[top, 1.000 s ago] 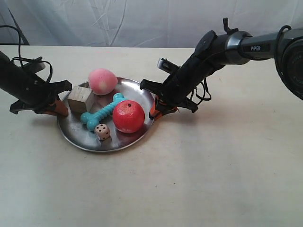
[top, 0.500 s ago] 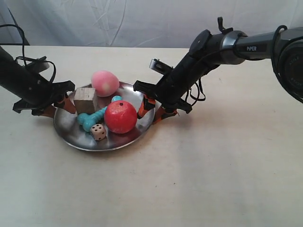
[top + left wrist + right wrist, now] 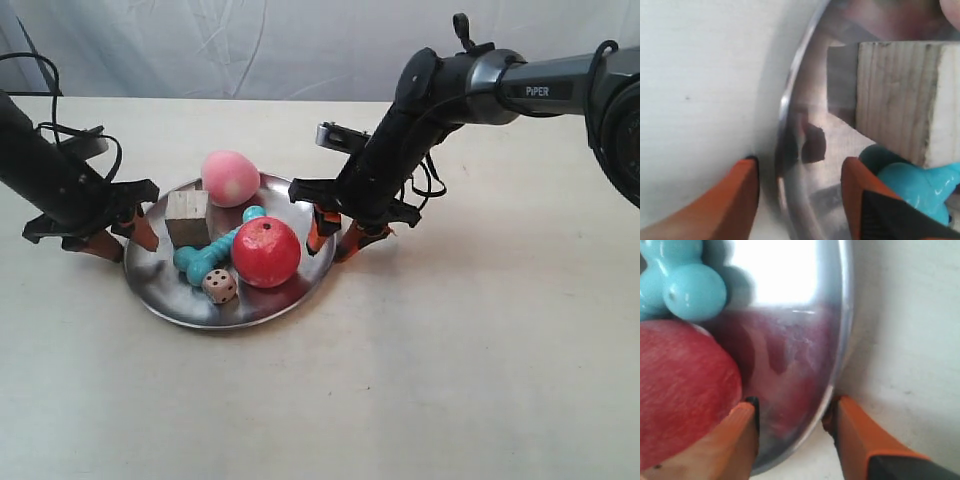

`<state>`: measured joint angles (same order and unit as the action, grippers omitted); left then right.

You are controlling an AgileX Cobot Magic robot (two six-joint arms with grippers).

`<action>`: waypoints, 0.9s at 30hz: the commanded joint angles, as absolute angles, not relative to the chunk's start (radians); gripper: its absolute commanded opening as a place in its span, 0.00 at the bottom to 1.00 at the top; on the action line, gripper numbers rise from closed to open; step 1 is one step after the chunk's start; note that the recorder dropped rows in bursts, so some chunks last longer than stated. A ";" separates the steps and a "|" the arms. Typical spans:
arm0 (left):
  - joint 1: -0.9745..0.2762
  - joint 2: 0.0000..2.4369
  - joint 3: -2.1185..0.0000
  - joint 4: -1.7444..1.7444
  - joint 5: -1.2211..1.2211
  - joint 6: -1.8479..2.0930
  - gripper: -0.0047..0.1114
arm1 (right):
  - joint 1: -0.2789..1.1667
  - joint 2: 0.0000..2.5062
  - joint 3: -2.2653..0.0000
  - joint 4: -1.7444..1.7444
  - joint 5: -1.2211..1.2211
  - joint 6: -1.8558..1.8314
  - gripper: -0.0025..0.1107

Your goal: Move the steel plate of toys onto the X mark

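Note:
The steel plate (image 3: 172, 292) rests on the table with the pink peach (image 3: 230, 178), red apple (image 3: 266, 252), teal bone (image 3: 215, 255), wooden cube (image 3: 188, 217) and die (image 3: 219, 286) in it. My left gripper (image 3: 122, 240) is open and straddles the plate's left rim; its wrist view shows the rim (image 3: 785, 110) between the orange fingers (image 3: 735, 200), beside the cube (image 3: 895, 100) and bone (image 3: 920, 187). My right gripper (image 3: 333, 240) is open astride the right rim (image 3: 840, 340), next to the apple (image 3: 680, 390). The X mark is not in view.
The pale table (image 3: 450, 380) stretches out in front of and to the right of the plate. A white cloth backdrop (image 3: 250, 50) hangs behind the table. Cables trail from the arm at the exterior view's left (image 3: 60, 135).
Both grippers have opened off the plate's rim. The plate has shifted slightly and the apple has rolled inside it.

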<state>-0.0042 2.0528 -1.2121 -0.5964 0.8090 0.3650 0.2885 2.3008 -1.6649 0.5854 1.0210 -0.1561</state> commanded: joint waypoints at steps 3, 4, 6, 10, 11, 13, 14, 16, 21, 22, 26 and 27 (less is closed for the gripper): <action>-0.011 2.005 -1.206 -0.471 0.815 0.295 0.47 | 0.291 2.277 -1.672 0.408 1.048 -0.093 0.43; -0.011 1.980 -1.206 -0.463 0.815 0.286 0.47 | 0.291 2.266 -1.672 0.397 1.048 -0.093 0.43; -0.011 1.917 -1.206 -0.461 0.809 0.284 0.45 | 0.291 2.228 -1.672 0.347 1.048 -0.078 0.43; -0.011 1.791 -1.206 -0.459 0.795 0.284 0.30 | 0.291 2.132 -1.672 0.216 1.064 -0.022 0.43; -0.011 1.761 -1.206 -0.459 0.788 0.284 0.26 | 0.291 2.114 -1.672 0.197 1.069 -0.016 0.43; -0.011 1.704 -1.206 -0.459 0.784 0.287 0.18 | 0.291 2.067 -1.670 0.161 1.084 0.000 0.43; -0.011 1.672 -1.206 -0.459 0.784 0.289 0.14 | 0.291 2.049 -1.668 0.152 1.094 0.000 0.42; -0.011 1.609 -1.206 -0.459 0.784 0.289 0.06 | 0.291 2.001 -1.658 0.133 1.116 0.000 0.32; -0.011 1.431 -1.170 -0.449 0.723 0.292 0.04 | 0.291 1.827 -1.533 0.059 1.065 0.022 0.03; -0.011 1.396 -1.155 -0.439 0.707 0.290 0.04 | 0.291 1.780 -1.486 0.038 1.038 0.040 0.02; -0.011 1.210 -1.060 -0.426 0.647 0.287 0.04 | 0.291 1.571 -1.261 -0.006 0.887 0.094 0.02; -0.011 1.159 -1.028 -0.426 0.632 0.287 0.04 | 0.291 1.522 -1.215 -0.015 0.854 0.107 0.02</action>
<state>-0.0042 1.2744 -1.0906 -0.4374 0.6686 0.2897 0.2923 1.6543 -1.3357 0.0203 0.9453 0.0709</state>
